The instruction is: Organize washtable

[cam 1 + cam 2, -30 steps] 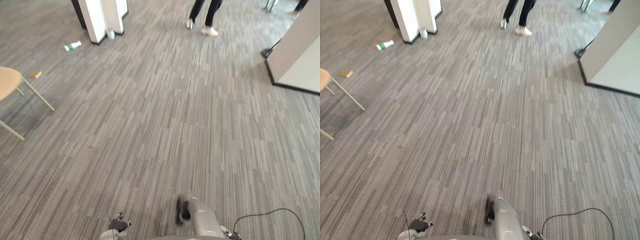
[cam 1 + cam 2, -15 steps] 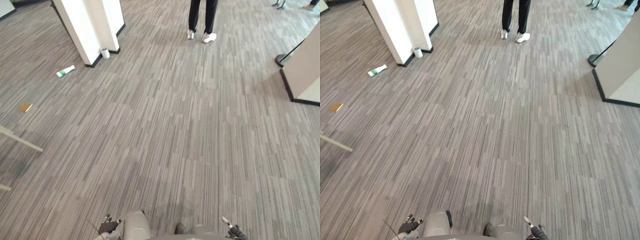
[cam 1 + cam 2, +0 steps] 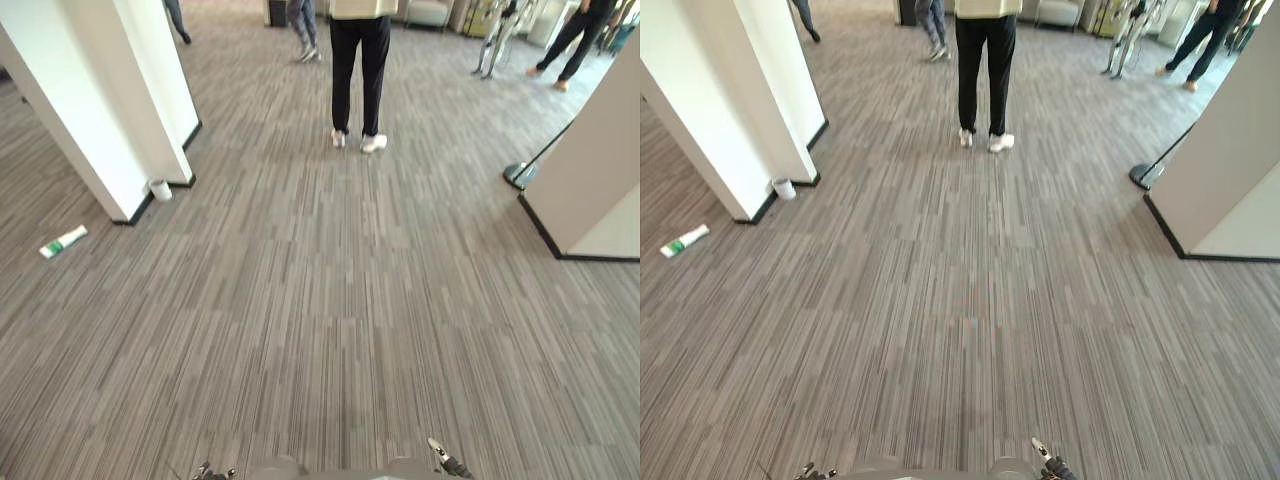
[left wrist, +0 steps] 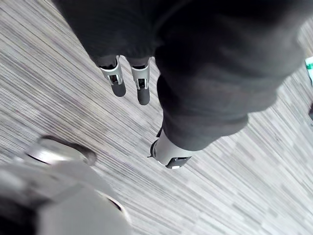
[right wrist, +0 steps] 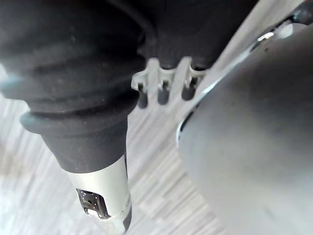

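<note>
While left hand (image 4: pixel 142 89) and right hand (image 5: pixel 162 85) hang loose-fingered, empty | striped grey carpet (image 3: pixel 330 300) | white pillar (image 3: pixel 105 100), person (image 3: pixel 358 60) ahead

The carpet (image 3: pixel 330 300) looks matt and finely ribbed, the white pillar (image 3: pixel 100 110) smooth and painted.

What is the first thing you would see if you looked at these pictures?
A person in black trousers and white shoes stands straight ahead on the grey striped carpet. On the left rises a big white pillar with a small white container at its foot. A white-and-green tube lies on the floor further left.
</note>
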